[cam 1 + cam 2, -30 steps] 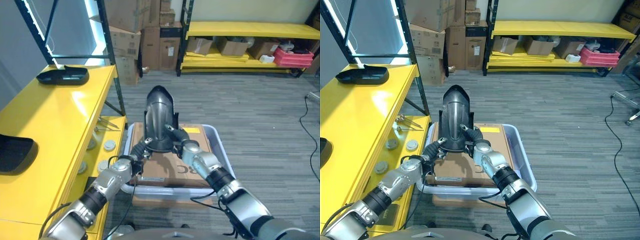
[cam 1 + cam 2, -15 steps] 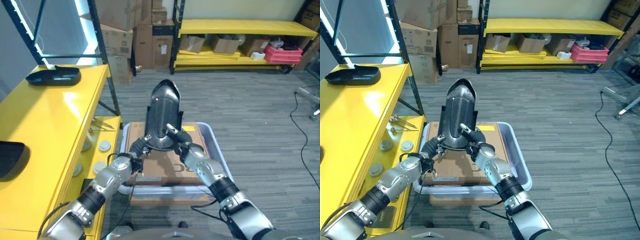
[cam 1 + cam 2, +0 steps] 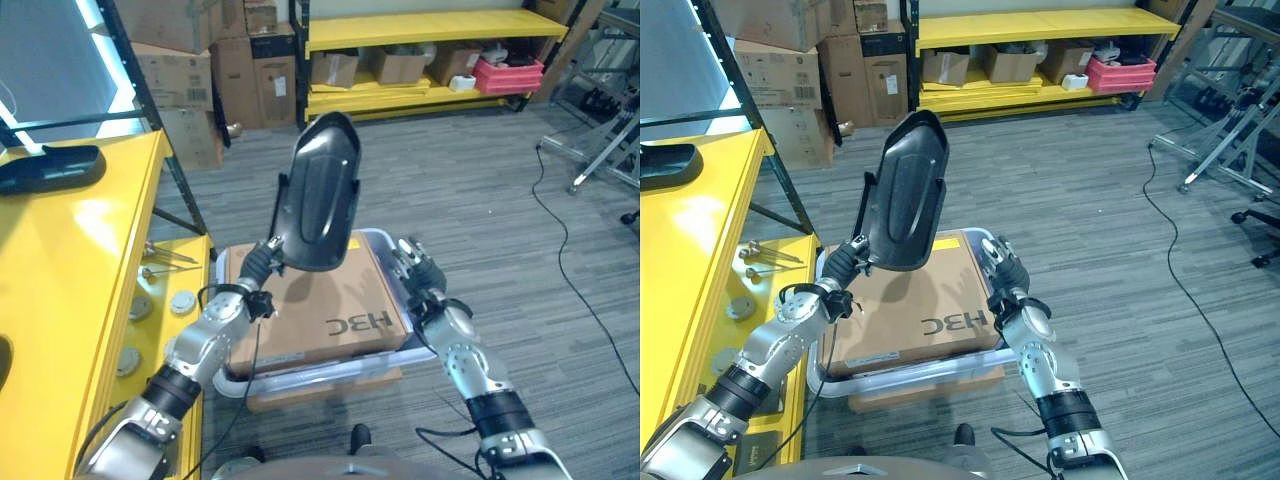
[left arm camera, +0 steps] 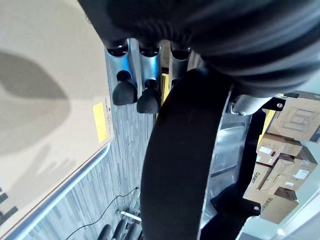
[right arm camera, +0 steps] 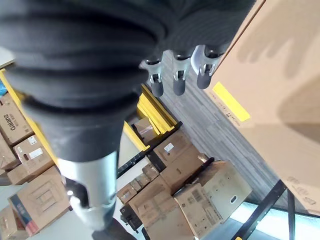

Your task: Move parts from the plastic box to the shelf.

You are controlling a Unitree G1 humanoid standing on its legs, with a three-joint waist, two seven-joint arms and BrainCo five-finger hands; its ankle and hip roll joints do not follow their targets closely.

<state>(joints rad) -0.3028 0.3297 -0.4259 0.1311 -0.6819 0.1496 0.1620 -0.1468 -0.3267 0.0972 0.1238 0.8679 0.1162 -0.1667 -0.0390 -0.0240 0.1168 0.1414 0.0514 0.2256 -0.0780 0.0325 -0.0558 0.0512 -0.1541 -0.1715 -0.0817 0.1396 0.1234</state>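
A long black moulded part (image 3: pixel 318 195) stands tilted in the air above the plastic box (image 3: pixel 910 372), its top leaning right. My left hand (image 3: pixel 258 268) grips its lower edge, and its fingers (image 4: pixel 125 90) lie beside the black part (image 4: pixel 180 150). My right hand (image 3: pixel 420 270) hovers over the box's right rim, apart from the part, with straight fingers (image 5: pixel 175 82) and nothing in it. A flat cardboard box (image 3: pixel 320 310) lies inside the plastic box. Another black part (image 3: pixel 45 168) lies far back on the yellow shelf (image 3: pixel 60 260) to my left.
The shelf's lower level (image 3: pixel 165 310) holds round pieces and small tools beside the plastic box. A dark upright post (image 3: pixel 160 140) rises behind the shelf. Stacked cardboard boxes (image 3: pixel 190 60) and a long yellow rack (image 3: pixel 420 30) stand at the back across grey floor.
My right hand has let go of the black part and moved right to the box's rim. The left hand has lifted the part higher, alone. The camera has turned.
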